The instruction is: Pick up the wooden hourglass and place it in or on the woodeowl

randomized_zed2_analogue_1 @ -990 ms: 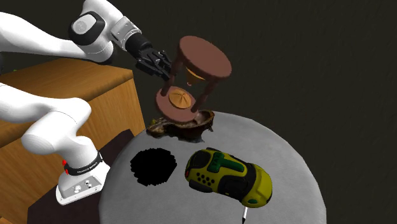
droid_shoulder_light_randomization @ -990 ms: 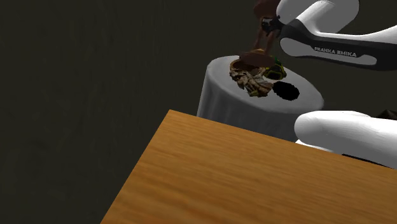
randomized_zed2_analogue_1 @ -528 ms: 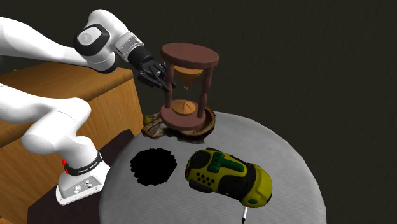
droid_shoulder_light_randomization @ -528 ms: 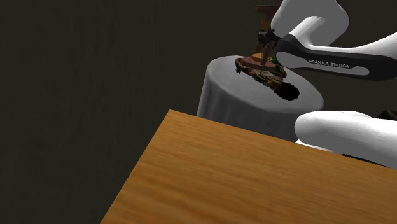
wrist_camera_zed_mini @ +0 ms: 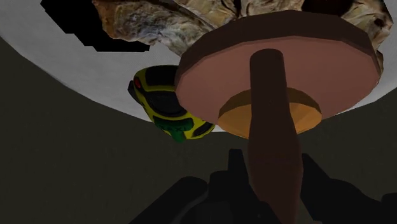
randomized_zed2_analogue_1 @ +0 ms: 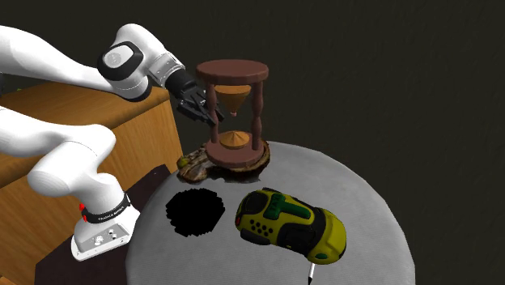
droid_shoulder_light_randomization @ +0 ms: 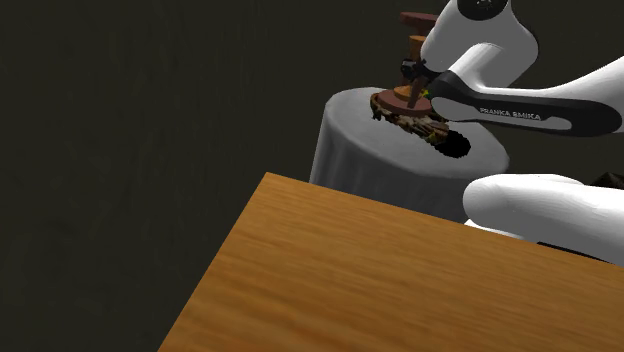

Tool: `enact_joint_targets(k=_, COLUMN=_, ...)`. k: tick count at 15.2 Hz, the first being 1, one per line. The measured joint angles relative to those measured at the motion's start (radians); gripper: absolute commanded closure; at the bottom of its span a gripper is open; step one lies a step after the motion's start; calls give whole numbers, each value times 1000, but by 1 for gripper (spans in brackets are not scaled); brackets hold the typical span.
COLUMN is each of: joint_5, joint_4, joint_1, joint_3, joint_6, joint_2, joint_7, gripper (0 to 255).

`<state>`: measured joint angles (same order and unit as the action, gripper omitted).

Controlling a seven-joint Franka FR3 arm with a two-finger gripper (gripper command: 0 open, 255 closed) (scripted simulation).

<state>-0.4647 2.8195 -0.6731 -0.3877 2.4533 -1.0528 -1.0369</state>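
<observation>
one wooden stand [randomized_zed2_analogue_1: 85,103] at far left. next, one black gripper [randomized_zed2_analogue_1: 208,112], narrowed and clasped on the left post of the one hourglass [randomized_zed2_analogue_1: 235,97]; in the wrist view that post sits pinched between the fingers. hourglass upright, two posts showing, its base resting in the one rough brown bowl [randomized_zed2_analogue_1: 194,168] at the far edge of the one round grey table [randomized_zed2_analogue_1: 364,202]. nearer: one black patch [randomized_zed2_analogue_1: 195,211], then to its right one yellow-and-green tool [randomized_zed2_analogue_1: 291,223], apart from the bowl.
</observation>
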Motion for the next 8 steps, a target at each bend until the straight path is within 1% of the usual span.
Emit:
enact_joint_targets(k=2, joint_5=-3, joint_4=0, joint_1=0, joint_3=4, joint_6=1, joint_2=0, joint_7=1, gripper=255)
enact_joint_targets(k=3, joint_5=-4, joint_4=1, joint_1=0, joint_3=5, joint_6=2, joint_2=0, joint_7=1, gripper=0)
enact_joint_targets(k=8, joint_5=-2, joint_4=-2, joint_1=0, joint_3=11, joint_6=-9, joint_2=0, joint_7=8, gripper=0)
